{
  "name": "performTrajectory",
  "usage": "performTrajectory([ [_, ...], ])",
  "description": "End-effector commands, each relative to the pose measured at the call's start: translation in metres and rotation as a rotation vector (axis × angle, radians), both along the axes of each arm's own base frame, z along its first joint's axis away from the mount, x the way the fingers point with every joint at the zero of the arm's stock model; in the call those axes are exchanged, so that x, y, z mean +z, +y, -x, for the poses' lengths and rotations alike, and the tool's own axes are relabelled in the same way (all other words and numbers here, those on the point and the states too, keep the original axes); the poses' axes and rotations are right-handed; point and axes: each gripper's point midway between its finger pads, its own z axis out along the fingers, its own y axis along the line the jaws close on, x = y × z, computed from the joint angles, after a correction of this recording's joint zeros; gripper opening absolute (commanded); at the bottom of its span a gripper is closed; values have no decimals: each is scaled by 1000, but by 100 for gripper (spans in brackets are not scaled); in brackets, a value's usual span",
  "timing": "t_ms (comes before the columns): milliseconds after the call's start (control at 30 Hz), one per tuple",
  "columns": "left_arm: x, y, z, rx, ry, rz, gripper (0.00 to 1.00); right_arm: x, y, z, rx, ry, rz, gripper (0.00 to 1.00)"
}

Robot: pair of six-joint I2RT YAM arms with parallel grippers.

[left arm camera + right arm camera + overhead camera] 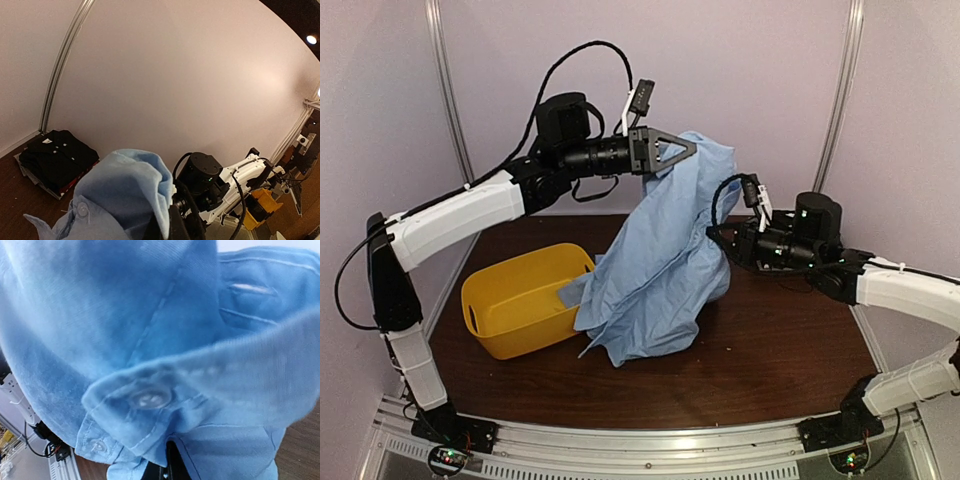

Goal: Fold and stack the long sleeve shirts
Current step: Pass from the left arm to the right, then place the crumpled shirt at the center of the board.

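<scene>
A light blue long sleeve shirt (655, 250) hangs in the air over the table's middle. My left gripper (682, 150) is shut on its top edge, holding it high. In the left wrist view the blue cloth (125, 195) bunches over the dark fingers (172, 225). My right gripper (722, 245) is pushed into the shirt's right side at mid height. In the right wrist view the shirt's buttoned cuff (150, 400) fills the frame, and the dark fingers (170, 465) look pressed together with cloth between them. A folded black shirt (57, 157) lies on a red-edged one (70, 187) by the back wall.
A yellow plastic basket (520, 300) stands on the left of the dark wooden table (780, 350), with the end of one shirt sleeve draped over its right rim. White walls close in the back and both sides.
</scene>
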Motion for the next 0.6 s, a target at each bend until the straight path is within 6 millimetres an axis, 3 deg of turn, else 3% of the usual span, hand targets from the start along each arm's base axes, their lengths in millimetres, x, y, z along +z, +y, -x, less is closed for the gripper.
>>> performTrajectory([
  [0, 1, 12, -6, 43, -46, 8, 0, 3, -51, -28, -317, 7, 110, 0],
  [167, -37, 20, -33, 111, 13, -58, 0, 4, -134, -30, -695, 48, 203, 0],
  [233, -49, 22, -38, 119, 28, -79, 1, 8, -155, -23, -771, 44, 228, 0],
  [300, -61, 21, -41, 122, 35, -106, 11, 13, -172, -17, -835, 39, 253, 0],
  [400, -82, 20, -46, 134, 57, -172, 37, 16, -181, -10, -850, 50, 290, 0],
  [567, -119, 42, -59, 276, 33, -350, 58, -7, -170, -7, -774, 111, 354, 0],
])
